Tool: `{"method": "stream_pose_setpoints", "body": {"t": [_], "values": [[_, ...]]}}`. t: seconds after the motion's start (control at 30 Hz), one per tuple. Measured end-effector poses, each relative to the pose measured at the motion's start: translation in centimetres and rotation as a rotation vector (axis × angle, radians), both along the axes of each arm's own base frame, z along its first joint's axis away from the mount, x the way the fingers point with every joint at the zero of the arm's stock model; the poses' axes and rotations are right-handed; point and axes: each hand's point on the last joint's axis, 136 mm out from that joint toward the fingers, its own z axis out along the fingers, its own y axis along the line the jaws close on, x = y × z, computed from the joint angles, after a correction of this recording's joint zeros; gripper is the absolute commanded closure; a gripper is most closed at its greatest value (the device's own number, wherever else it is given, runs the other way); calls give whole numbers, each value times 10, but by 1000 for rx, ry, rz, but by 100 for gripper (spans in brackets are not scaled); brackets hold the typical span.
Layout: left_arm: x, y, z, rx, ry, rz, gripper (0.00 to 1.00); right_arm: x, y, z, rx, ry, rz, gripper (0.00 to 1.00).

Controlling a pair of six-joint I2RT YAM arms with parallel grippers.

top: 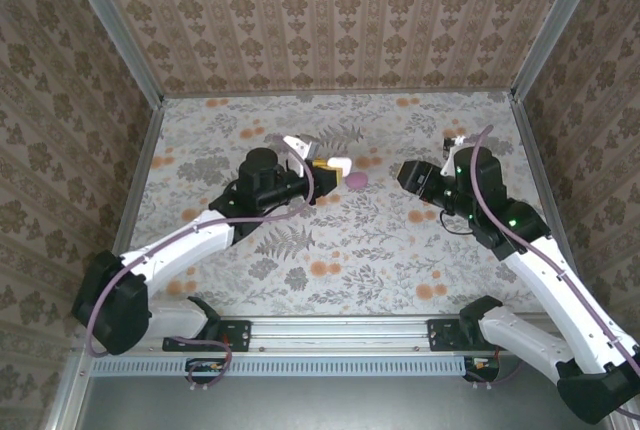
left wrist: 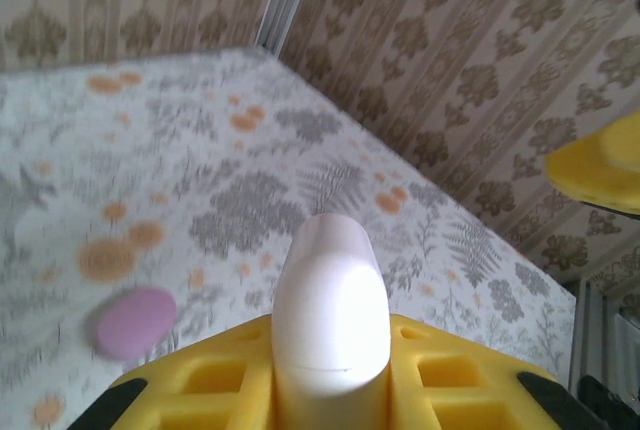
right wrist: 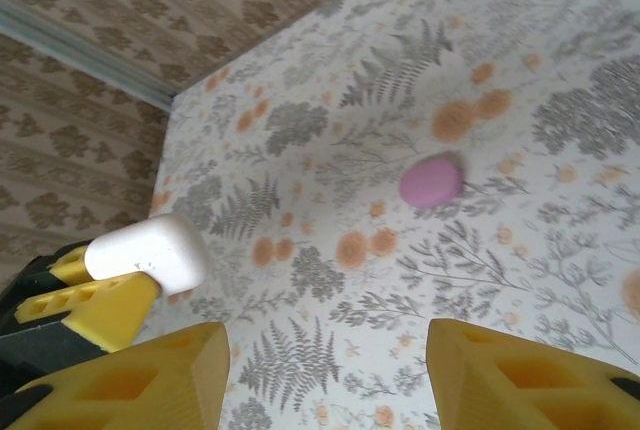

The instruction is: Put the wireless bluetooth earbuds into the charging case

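The charging case (left wrist: 330, 300), a glossy white rounded box, stands clamped between the two yellow fingers of my left gripper (left wrist: 330, 375), with its seam line facing the camera. From above, the case (top: 339, 163) sticks out of the left gripper (top: 325, 166) near the middle of the table. My right gripper (top: 403, 174) hovers to the right of it, pointing left. In the right wrist view it (right wrist: 325, 350) is open with only the floral table between its fingers, and the case (right wrist: 150, 248) shows at the left. The earbuds are out of view.
A small pink disc (top: 357, 180) lies on the floral table (top: 380, 240) between the two grippers; it also shows as the disc (left wrist: 135, 320) and the disc (right wrist: 431, 180). Patterned walls (top: 330, 10) enclose the back and both sides. A yellow shape (left wrist: 600, 170) juts in at the right edge.
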Motion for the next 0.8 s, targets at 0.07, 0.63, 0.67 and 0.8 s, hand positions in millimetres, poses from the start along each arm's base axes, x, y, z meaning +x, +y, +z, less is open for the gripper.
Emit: {"method": "stream_pose_setpoints", "body": {"t": [0.07, 0.63, 0.67, 0.8], "values": [[2, 0, -16, 22, 70, 12, 74, 0, -5, -9, -4, 19, -22, 43], [6, -7, -163, 221, 621, 93, 74, 6, -25, -29, 35, 74, -135, 43], [6, -8, -169, 228, 640, 96, 74, 6, -25, -29, 37, 73, -137, 43], [5, -8, -180, 245, 686, 107, 74, 7, -27, -34, 48, 82, -153, 43]]}}
